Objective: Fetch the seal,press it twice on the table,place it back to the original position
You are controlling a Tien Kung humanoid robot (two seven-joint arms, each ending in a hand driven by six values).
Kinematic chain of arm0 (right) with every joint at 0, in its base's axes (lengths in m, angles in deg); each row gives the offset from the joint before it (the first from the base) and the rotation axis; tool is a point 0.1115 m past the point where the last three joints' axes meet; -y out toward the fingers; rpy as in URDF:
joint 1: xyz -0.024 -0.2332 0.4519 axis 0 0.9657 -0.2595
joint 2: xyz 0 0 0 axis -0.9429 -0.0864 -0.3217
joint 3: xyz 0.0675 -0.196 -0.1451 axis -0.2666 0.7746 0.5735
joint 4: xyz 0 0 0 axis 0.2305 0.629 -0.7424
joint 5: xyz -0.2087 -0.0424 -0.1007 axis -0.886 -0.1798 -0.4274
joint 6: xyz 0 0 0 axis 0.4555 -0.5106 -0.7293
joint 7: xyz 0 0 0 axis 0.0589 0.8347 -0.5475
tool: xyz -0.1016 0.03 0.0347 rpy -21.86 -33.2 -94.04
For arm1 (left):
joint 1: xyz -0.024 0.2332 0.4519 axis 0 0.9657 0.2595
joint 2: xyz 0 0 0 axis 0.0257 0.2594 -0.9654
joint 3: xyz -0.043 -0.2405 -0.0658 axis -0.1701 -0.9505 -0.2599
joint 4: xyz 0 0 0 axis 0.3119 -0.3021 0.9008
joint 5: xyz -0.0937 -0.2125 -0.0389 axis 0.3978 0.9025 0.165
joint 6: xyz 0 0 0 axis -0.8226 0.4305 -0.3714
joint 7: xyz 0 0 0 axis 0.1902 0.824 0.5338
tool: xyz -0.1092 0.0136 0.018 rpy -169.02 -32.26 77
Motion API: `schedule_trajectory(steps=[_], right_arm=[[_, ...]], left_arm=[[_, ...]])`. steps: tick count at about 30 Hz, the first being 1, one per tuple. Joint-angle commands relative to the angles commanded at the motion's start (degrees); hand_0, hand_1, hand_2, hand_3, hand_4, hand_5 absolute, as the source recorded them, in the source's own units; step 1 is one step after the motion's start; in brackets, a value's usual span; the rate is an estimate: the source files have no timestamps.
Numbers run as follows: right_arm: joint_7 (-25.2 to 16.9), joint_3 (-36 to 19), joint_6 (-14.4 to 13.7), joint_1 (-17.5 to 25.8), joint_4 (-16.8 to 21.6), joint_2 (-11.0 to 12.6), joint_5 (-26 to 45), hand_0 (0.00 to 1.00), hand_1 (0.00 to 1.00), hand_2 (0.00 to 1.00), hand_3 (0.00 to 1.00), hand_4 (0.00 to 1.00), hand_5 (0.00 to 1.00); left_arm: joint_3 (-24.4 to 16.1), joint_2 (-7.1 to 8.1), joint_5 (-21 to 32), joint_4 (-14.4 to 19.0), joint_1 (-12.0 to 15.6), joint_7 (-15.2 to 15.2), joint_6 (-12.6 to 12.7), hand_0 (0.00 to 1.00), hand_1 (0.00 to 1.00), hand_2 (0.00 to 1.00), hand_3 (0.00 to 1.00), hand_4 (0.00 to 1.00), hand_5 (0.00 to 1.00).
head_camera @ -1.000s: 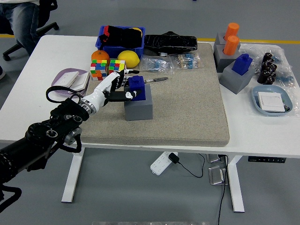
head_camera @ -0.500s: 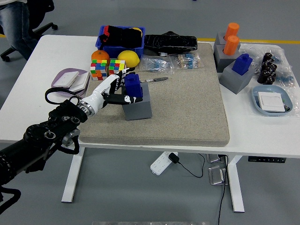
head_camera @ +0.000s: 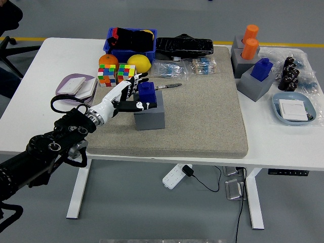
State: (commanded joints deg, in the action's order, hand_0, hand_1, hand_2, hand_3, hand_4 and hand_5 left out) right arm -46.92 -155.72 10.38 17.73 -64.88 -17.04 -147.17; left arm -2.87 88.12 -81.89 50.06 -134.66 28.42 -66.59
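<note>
A blue seal (head_camera: 148, 93) stands upright in the top of a grey block (head_camera: 151, 116) on the left part of the grey mat (head_camera: 202, 116). My left hand (head_camera: 132, 96) reaches in from the lower left and opens around the seal. Its white fingers (head_camera: 129, 87) lie against the seal's left and back. The thumb (head_camera: 139, 106) crosses the seal's front, low down at the block's top edge. The seal's base is hidden by the block. My right hand is not in view.
Two colour cubes (head_camera: 116, 74), an orange (head_camera: 108, 61) and a lemon (head_camera: 138, 63) sit just behind the hand. A purple dish (head_camera: 76, 86) lies to its left and a blue bin (head_camera: 131, 43) further back. At the far right stand grey blocks with a blue seal (head_camera: 261, 69) and orange seals (head_camera: 249, 43).
Half a second ago the seal was slightly higher and to the left in my left hand. It has now come down and to the right, back into the grey block.
</note>
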Motion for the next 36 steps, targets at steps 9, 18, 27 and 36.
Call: schedule_trajectory(steps=[9, 18, 27, 36], right_arm=[[0.0, -0.2, 0.0, 0.0, 0.0, -0.1, -0.1, 0.796, 0.705, 0.713, 0.717, 0.881, 0.609], [0.0, -0.6, 0.1, 0.0, 0.0, -0.2, -0.1, 0.796, 0.705, 0.713, 0.717, 0.88, 0.608], [0.1, -1.1, 0.1, 0.1, -0.1, -0.3, -0.3, 0.796, 0.705, 0.712, 0.716, 0.88, 0.607], [0.1, -1.8, 0.1, 0.0, -0.1, -0.2, -0.7, 0.796, 0.705, 0.712, 0.716, 0.88, 0.607]], left_arm=[[-2.7, 0.28, 0.3, 2.6, 0.0, 0.5, -0.3, 0.944, 0.973, 0.94, 0.986, 0.998, 0.2], [-5.2, 1.02, -1.4, 4.2, -0.3, 0.4, -0.4, 0.938, 0.967, 0.931, 0.983, 0.998, 0.198], [-12.1, 4.06, -2.8, 2.3, 0.7, 0.3, -0.4, 0.937, 0.963, 0.926, 0.978, 0.998, 0.202], [-20.2, 9.38, -4.5, -0.1, 4.1, 0.0, 0.5, 0.934, 0.959, 0.923, 0.968, 0.998, 0.205]])
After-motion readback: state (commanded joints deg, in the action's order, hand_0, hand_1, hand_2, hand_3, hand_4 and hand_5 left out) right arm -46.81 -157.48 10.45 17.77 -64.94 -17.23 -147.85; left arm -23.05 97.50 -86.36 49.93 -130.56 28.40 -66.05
